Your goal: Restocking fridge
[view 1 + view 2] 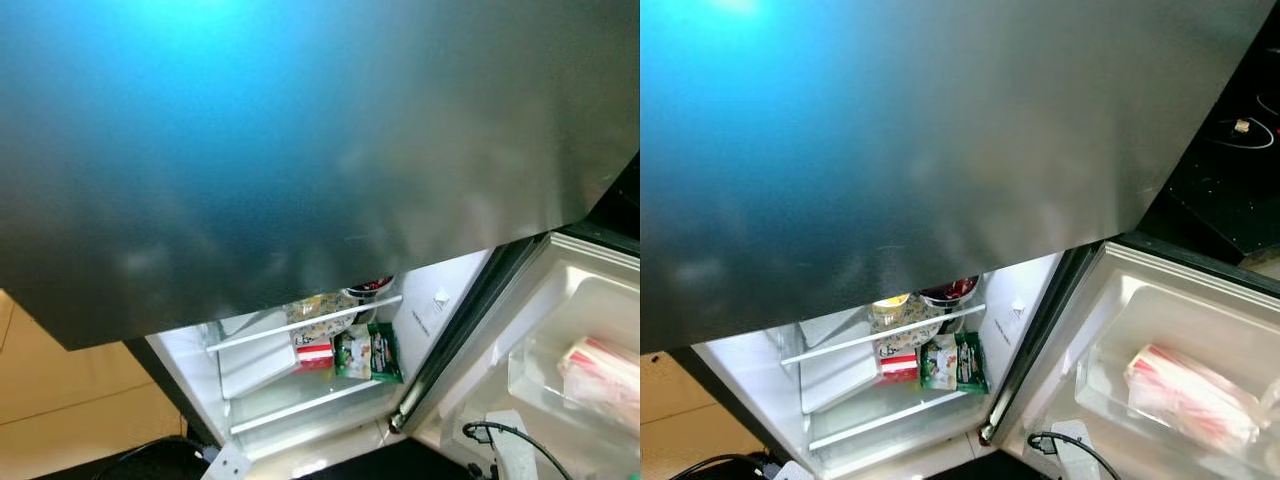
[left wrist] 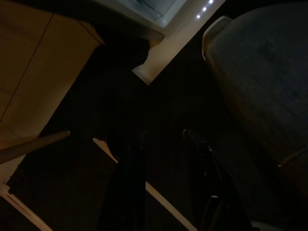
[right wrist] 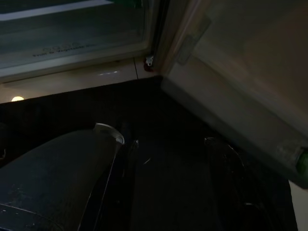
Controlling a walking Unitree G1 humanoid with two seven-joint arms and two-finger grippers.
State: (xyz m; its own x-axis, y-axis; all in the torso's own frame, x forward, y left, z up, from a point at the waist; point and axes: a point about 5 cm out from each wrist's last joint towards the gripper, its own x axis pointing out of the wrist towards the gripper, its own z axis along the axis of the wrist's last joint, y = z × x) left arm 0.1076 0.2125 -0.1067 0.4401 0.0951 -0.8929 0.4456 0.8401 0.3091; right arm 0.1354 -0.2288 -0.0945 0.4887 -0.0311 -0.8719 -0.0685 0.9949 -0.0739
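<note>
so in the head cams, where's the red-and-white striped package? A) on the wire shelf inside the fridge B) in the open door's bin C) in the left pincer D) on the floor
B: the red-and-white striped package lies in the clear bin of the open fridge door, off to the right of the fridge compartment, where the green packet sits.

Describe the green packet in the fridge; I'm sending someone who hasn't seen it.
Look into the open fridge, at the lower shelf below the white rail. The green packet leans there, right of a red-and-white carton, nearest the door; it is the green item on that shelf.
</note>
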